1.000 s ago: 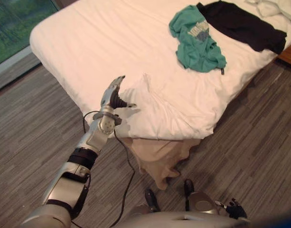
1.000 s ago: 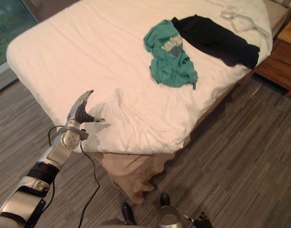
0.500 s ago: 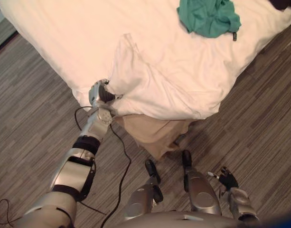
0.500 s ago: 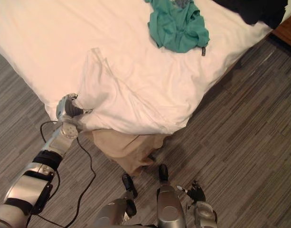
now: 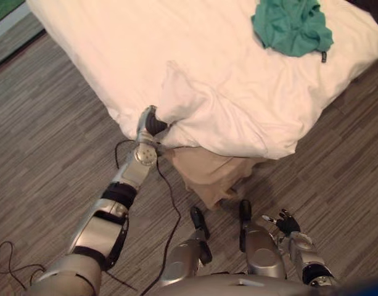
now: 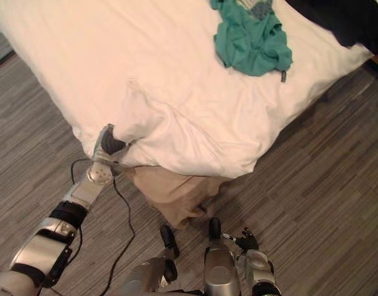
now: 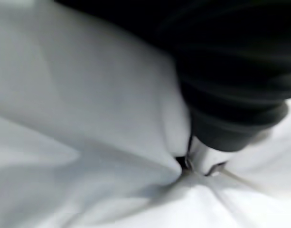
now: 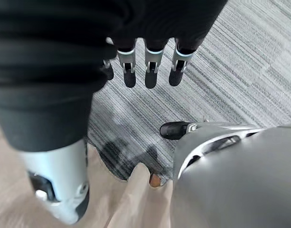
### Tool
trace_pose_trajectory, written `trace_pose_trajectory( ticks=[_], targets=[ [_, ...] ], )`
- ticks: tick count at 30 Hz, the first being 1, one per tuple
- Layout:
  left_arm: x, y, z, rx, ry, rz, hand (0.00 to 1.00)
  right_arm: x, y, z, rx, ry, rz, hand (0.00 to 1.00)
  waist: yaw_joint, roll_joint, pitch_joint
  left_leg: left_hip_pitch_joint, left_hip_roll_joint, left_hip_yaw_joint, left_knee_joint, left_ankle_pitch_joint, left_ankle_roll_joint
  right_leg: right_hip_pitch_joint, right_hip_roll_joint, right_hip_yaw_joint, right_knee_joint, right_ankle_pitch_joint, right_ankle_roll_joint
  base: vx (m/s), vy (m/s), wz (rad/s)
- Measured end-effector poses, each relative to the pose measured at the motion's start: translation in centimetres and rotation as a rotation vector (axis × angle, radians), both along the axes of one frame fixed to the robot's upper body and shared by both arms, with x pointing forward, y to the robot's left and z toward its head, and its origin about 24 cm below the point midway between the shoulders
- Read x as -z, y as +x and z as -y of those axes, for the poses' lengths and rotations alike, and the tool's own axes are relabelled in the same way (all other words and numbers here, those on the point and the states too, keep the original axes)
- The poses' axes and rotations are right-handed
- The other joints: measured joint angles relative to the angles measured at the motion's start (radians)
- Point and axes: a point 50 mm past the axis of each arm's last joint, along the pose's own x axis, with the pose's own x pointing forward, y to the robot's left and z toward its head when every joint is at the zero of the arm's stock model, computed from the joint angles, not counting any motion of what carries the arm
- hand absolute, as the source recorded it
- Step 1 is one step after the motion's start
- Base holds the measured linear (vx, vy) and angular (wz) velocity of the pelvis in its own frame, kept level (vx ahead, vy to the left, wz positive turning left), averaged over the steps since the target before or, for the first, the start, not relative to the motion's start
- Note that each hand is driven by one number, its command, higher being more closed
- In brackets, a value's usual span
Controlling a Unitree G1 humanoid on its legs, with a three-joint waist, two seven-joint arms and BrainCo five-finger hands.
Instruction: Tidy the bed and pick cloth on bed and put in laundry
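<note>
Tidying looks barely begun: the left hand (image 5: 150,122) pinches the white duvet (image 5: 115,55) at its rumpled corner, the right hand (image 5: 285,222) hangs spread, and the teal T-shirt (image 5: 292,26) and black garment (image 6: 336,21) lie uncollected on it.

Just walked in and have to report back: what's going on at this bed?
The robot's left hand is closed on a bunched fold of the white sheet near its front corner. Its right hand hangs open low over the floor, holding nothing. A green shirt and a black garment lie farther back on the sheet, not yet picked up.
</note>
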Motion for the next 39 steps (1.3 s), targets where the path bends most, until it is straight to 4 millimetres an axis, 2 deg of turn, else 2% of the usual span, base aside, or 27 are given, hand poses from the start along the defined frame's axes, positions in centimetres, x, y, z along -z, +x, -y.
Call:
trace_pose_trajectory(
  ticks=[1, 3, 5, 6, 7, 8, 10, 13, 16, 19, 20, 21, 24, 26, 27, 28, 29, 30, 32, 34, 37, 39],
  targets=[
    [0.4, -0.4, 0.1, 0.013, -0.005, -0.013, 1.00, 0.0, 0.0, 0.0, -0.003, 0.000, -0.003, 0.00, 0.006, 0.000, -0.002, 0.003, 0.000, -0.009, 0.000, 0.000, 0.001, 0.007, 0.001, 0.000, -0.004, 0.000, 0.000, 0.00, 0.002, 0.25],
    [2.8, -2.9, 0.3, 0.063, -0.059, -0.110, 1.00, 0.3, -0.2, -0.8, -0.036, 0.009, -0.027, 0.00, 0.035, -0.001, -0.034, 0.004, 0.006, -0.031, 0.000, -0.006, 0.011, 0.029, 0.010, -0.022, -0.028, 0.005, 0.004, 0.01, -0.009, 0.23],
    [3.9, -4.2, 0.4, 0.079, -0.085, -0.156, 1.00, 0.5, -0.4, -1.3, -0.049, 0.017, -0.042, 0.00, 0.044, -0.002, -0.055, 0.010, 0.010, -0.044, 0.000, -0.016, 0.027, 0.045, 0.018, -0.033, -0.038, 0.005, 0.004, 0.04, -0.015, 0.23],
    [4.7, -5.5, 0.4, 0.092, -0.119, -0.188, 1.00, 0.7, -0.7, -1.6, -0.062, 0.024, -0.054, 0.00, 0.053, -0.009, -0.082, 0.013, 0.010, -0.055, 0.000, -0.019, 0.031, 0.060, 0.020, -0.044, -0.052, 0.005, 0.004, 0.04, -0.003, 0.19],
    [4.9, -5.8, 0.4, 0.098, -0.125, -0.196, 1.00, 0.7, -0.8, -1.7, -0.062, 0.025, -0.058, 0.00, 0.058, -0.010, -0.088, 0.015, 0.009, -0.062, 0.000, -0.020, 0.032, 0.065, 0.020, -0.049, -0.054, 0.005, 0.004, 0.05, -0.002, 0.27],
    [5.3, -6.8, 0.8, 0.118, -0.154, -0.209, 0.00, 0.9, -1.2, -1.6, -0.060, 0.025, -0.072, 0.00, 0.071, -0.014, -0.101, 0.028, 0.007, -0.071, -0.001, -0.024, 0.038, 0.089, 0.021, -0.056, -0.066, 0.005, 0.004, 0.04, -0.001, 0.20],
    [5.5, -7.6, 1.3, 0.144, -0.209, -0.211, 0.00, 1.0, -1.6, -1.5, -0.063, 0.025, -0.085, 0.00, 0.089, -0.019, -0.129, 0.029, 0.003, -0.092, -0.001, -0.027, 0.043, 0.103, 0.021, -0.070, -0.081, 0.005, 0.004, 0.05, -0.001, 0.25],
    [6.0, -8.7, 1.4, 0.162, -0.256, -0.224, 0.00, 1.2, -1.8, -1.6, -0.080, 0.035, -0.103, 0.00, 0.099, -0.025, -0.136, 0.043, -0.002, -0.105, -0.001, -0.031, 0.047, 0.133, 0.021, -0.084, -0.100, 0.004, 0.005, 0.04, 0.000, 0.17],
    [7.0, -9.8, 1.0, 0.140, -0.374, -0.276, 0.00, 1.3, -2.2, -1.7, -0.091, 0.054, -0.119, 0.00, 0.099, -0.032, -0.143, 0.051, -0.007, -0.128, -0.001, -0.033, 0.048, 0.157, 0.022, -0.110, -0.111, 0.001, 0.011, 0.06, -0.009, 0.18],
    [9.2, -11.4, 0.5, 0.111, -0.518, -0.379, 0.00, 1.7, -3.2, -1.5, -0.084, 0.077, -0.154, 0.00, 0.104, -0.042, -0.165, 0.065, -0.012, -0.149, -0.001, -0.038, 0.047, 0.184, 0.023, -0.128, -0.120, -0.006, 0.021, 0.07, -0.014, 0.19],
    [10.6, -12.3, 0.4, 0.110, -0.535, -0.448, 0.00, 2.0, -3.9, -1.4, -0.072, 0.091, -0.173, 0.00, 0.121, -0.048, -0.178, 0.068, -0.012, -0.149, -0.001, -0.039, 0.047, 0.189, 0.022, -0.130, -0.120, -0.008, 0.024, 0.06, -0.010, 0.14],
    [11.2, -12.8, 0.4, 0.106, -0.531, -0.476, 0.00, 2.1, -4.1, -1.4, -0.072, 0.095, -0.179, 0.00, 0.127, -0.051, -0.179, 0.071, -0.012, -0.149, -0.001, -0.039, 0.047, 0.193, 0.022, -0.130, -0.120, -0.009, 0.024, 0.06, -0.005, 0.07],
    [15.8, -17.0, -1.3, -0.021, -0.510, -0.702, 0.00, 2.5, -5.2, -1.2, -0.051, 0.120, -0.205, 0.00, 0.141, -0.065, -0.187, 0.099, -0.013, -0.148, -0.001, -0.040, 0.046, 0.223, 0.021, -0.129, -0.117, -0.014, 0.032, 0.02, -0.004, 0.05],
    [18.1, -19.9, -2.4, -0.123, -0.492, -0.829, 0.00, 2.5, -5.6, -1.0, -0.045, 0.125, -0.202, 0.00, 0.145, -0.070, -0.195, 0.103, -0.016, -0.148, -0.001, -0.040, 0.046, 0.227, 0.019, -0.129, -0.116, -0.019, 0.040, -0.01, 0.000, 0.02],
    [19.5, -22.0, -3.1, -0.204, -0.470, -0.905, 0.00, 2.6, -6.0, -0.7, -0.043, 0.121, -0.204, 0.00, 0.148, -0.071, -0.196, 0.108, -0.016, -0.148, -0.001, -0.040, 0.046, 0.233, 0.018, -0.129, -0.113, -0.020, 0.041, -0.03, 0.003, 0.03],
    [20.1, -23.2, -3.6, -0.253, -0.457, -0.947, 0.00, 2.7, -6.3, -0.6, -0.040, 0.119, -0.210, 0.00, 0.152, -0.072, -0.197, 0.112, -0.016, -0.148, -0.001, -0.040, 0.046, 0.234, 0.017, -0.129, -0.108, -0.021, 0.043, -0.06, 0.012, 0.05],
    [20.9, -25.2, -4.5, -0.350, -0.455, -1.005, 0.00, 2.8, -6.8, -0.4, -0.021, 0.122, -0.217, 0.00, 0.152, -0.073, -0.200, 0.117, -0.015, -0.149, -0.001, -0.040, 0.045, 0.234, 0.015, -0.129, -0.092, -0.028, 0.044, -0.07, 0.017, 0.04],
    [21.1, -25.8, -4.8, -0.382, -0.458, -1.020, 0.00, 2.8, -7.0, -0.3, -0.010, 0.126, -0.219, 0.00, 0.152, -0.074, -0.201, 0.119, -0.015, -0.149, -0.001, -0.040, 0.045, 0.234, 0.014, -0.129, -0.088, -0.029, 0.043, -0.07, 0.020, 0.04],
    [21.8, -28.3, -5.8, -0.518, -0.474, -1.105, 0.00, 2.9, -7.8, 0.2, 0.036, 0.139, -0.229, 0.00, 0.155, -0.074, -0.203, 0.131, -0.017, -0.148, -0.002, -0.049, 0.051, 0.242, 0.011, -0.128, -0.081, -0.035, 0.039, -0.08, 0.023, 0.00],
    [22.3, -30.4, -6.2, -0.581, -0.457, -1.204, 0.00, 3.2, -9.0, 0.4, 0.072, 0.149, -0.254, 0.00, 0.156, -0.075, -0.216, 0.136, -0.021, -0.148, -0.007, -0.048, 0.052, 0.242, 0.007, -0.123, -0.080, -0.037, 0.035, -0.14, 0.037, -0.02],
    [22.8, -33.5, -5.6, -0.635, -0.461, -1.338, 0.00, 3.5, -10.7, 0.3, 0.125, 0.165, -0.298, 0.00, 0.163, -0.079, -0.230, 0.146, -0.023, -0.140, -0.008, -0.059, 0.052, 0.237, -0.002, -0.107, -0.070, -0.047, 0.036, -0.10, 0.043, -0.13],
    [23.0, -34.6, -4.7, -0.628, -0.470, -1.386, 0.00, 3.7, -11.6, 0.3, 0.220, 0.183, -0.322, 0.00, 0.164, -0.078, -0.232, 0.145, -0.022, -0.126, -0.008, -0.062, 0.057, 0.235, -0.005, -0.101, -0.066, -0.052, 0.029, -0.09, 0.036, -0.14]
  ],
)
